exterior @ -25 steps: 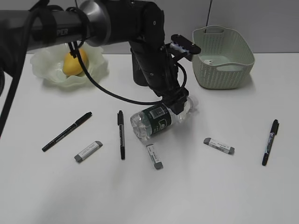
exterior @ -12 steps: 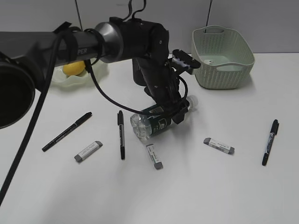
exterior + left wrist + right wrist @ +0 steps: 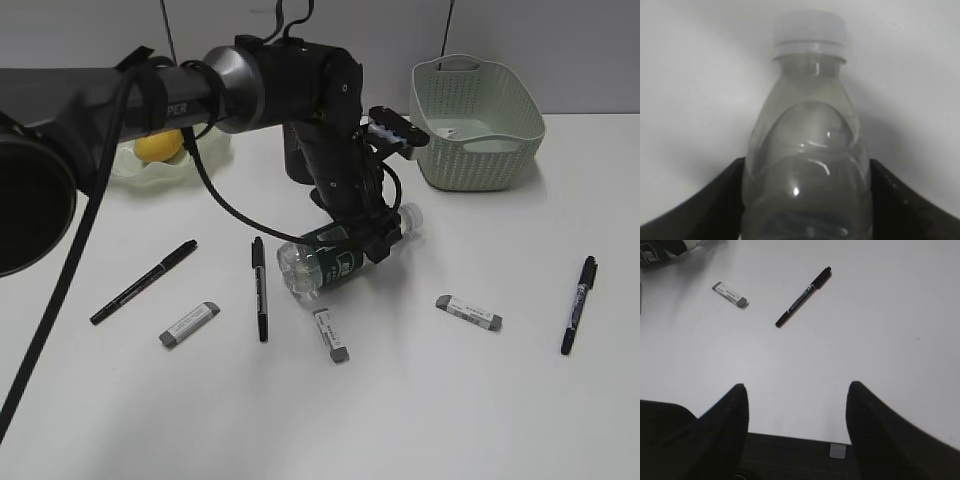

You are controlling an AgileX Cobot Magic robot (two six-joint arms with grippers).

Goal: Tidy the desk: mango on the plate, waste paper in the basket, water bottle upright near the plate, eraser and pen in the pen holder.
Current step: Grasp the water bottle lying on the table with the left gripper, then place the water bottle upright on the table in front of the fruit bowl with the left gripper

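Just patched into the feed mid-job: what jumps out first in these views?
The big black left arm reaches across mid-desk, its left gripper clamped around the small clear plastic water bottle with dark green label and white cap, which lies on its side. Black pens and slim grey erasers lie scattered over the white tabletop in front. Behind sit the pale sage-green woven-look basket at right and the yellow mango at left.
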